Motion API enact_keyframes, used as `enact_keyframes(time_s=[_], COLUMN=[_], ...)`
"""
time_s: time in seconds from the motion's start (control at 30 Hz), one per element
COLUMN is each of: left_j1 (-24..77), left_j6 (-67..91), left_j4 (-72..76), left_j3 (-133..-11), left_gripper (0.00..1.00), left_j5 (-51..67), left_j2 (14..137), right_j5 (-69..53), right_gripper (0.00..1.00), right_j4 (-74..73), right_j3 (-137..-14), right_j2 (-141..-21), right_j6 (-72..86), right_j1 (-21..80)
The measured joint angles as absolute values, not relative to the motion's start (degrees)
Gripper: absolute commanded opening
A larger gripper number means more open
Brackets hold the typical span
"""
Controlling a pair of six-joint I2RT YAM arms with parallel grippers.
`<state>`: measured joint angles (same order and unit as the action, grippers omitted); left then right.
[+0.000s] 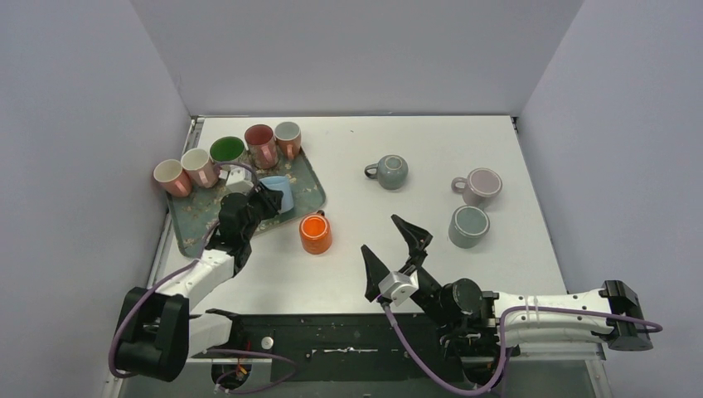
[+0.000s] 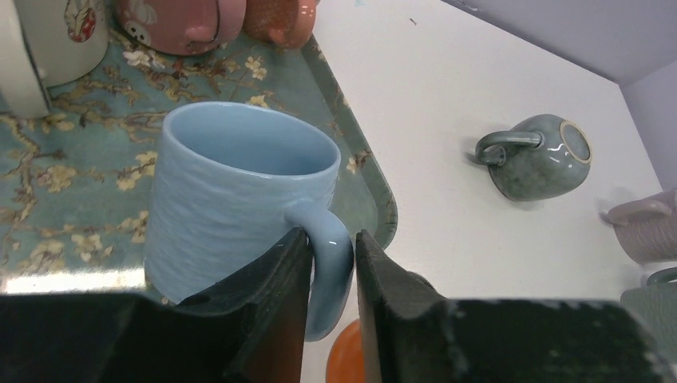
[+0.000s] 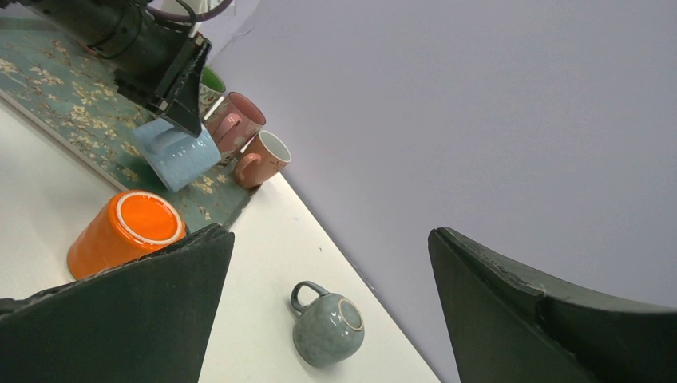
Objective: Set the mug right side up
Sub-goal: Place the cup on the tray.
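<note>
Blue mug (image 2: 239, 199) tipped on its side over floral tray (image 2: 72, 159). Left end effector (image 2: 331, 241) straddling its handle, nearly closed, grip unclear. Right end effector (image 1: 380, 233) hovering over bench (image 1: 464, 141), gaping wide, holding nothing.

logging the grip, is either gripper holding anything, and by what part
The left gripper brackets the handle of the blue mug; whether it pinches cannot be told. The right gripper is open, holding nothing.
</note>
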<state>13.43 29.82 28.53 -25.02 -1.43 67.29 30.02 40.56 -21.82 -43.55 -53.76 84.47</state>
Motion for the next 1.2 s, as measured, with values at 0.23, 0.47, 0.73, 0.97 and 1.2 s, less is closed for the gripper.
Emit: enact_keyframes(time_s=[0.23, 0.47, 0.73, 0.97, 1.2], left_j1=[13.43, 13.43, 10.85, 7.46, 7.4], left_j6=[32.47, 35.22, 36.93, 37.23, 35.99], left_j4=[26.11, 20.36, 11.62, 14.46, 19.66], left_j3=[-22.0, -22.39, -28.03, -31.51, -33.74], left_gripper=[0.44, 0.58, 0.58, 0.62, 0.63], left_j5=[-2.81, -4.67, -11.64, -10.68, -8.47], left_j2=[61.93, 60.45, 61.98, 71.31, 77.93], right_j5=[30.24, 30.55, 30.65, 30.74, 30.79], right_gripper=[1.0, 1.0, 1.0, 1.0, 1.0], right_j4=[40.56, 40.36, 40.16, 39.7, 38.98], right_j3=[-21.82, -21.82, -21.82, -21.82, -21.82], right_j2=[-43.59, -42.63, -42.63, -42.63, -42.63], right_j6=[-54.39, -54.35, -54.26, -53.87, -53.23], right_j1=[84.49, 84.68, 84.9, 85.32, 85.62])
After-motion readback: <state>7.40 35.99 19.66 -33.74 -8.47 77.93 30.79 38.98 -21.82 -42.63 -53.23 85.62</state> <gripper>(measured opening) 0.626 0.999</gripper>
